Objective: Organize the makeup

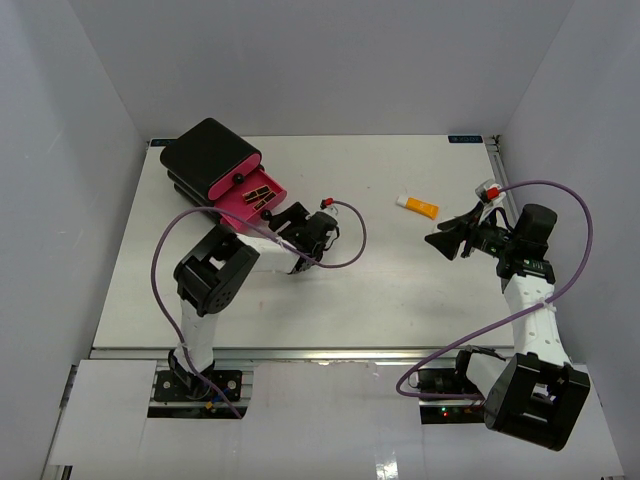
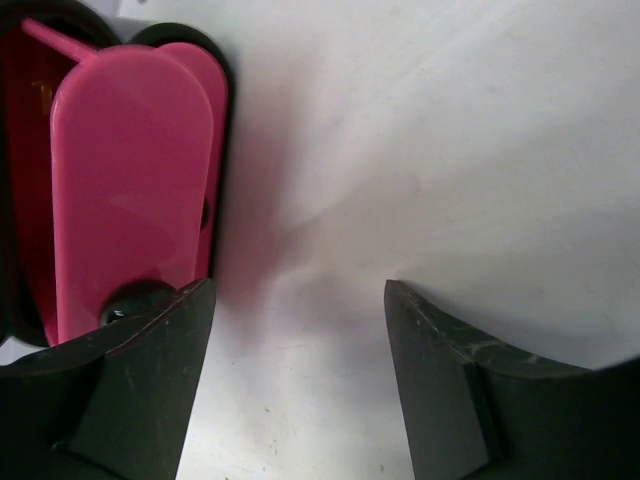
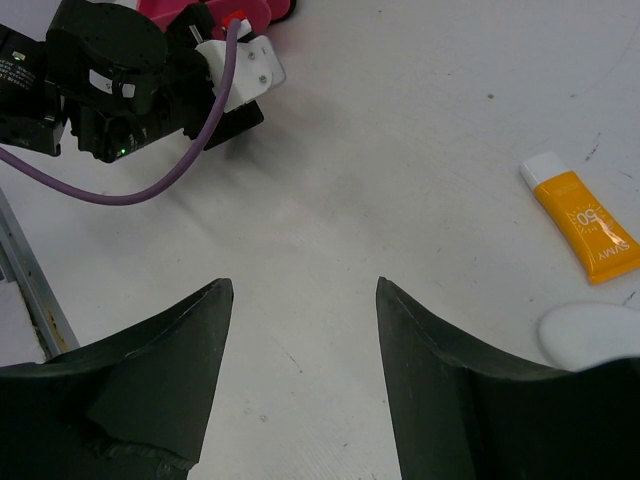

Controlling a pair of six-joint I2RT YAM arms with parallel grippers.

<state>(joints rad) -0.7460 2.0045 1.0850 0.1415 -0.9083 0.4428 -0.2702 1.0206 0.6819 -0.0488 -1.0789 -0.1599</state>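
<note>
Two spread, empty grippers: right gripper (image 3: 303, 285) hovers near an orange white-capped tube (image 3: 585, 225) and white oval puff (image 3: 590, 335), touching neither; left gripper (image 2: 297, 285) sits beside a pink drawer front (image 2: 130, 180).

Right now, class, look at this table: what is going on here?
A makeup tidy-up is under way. The left gripper stands open and empty beside the pulled-out pink drawer of the black box, where black-and-gold tubes already lie. The right gripper is open and empty over the table, with the orange tube and white puff lying loose off to one side.
</note>
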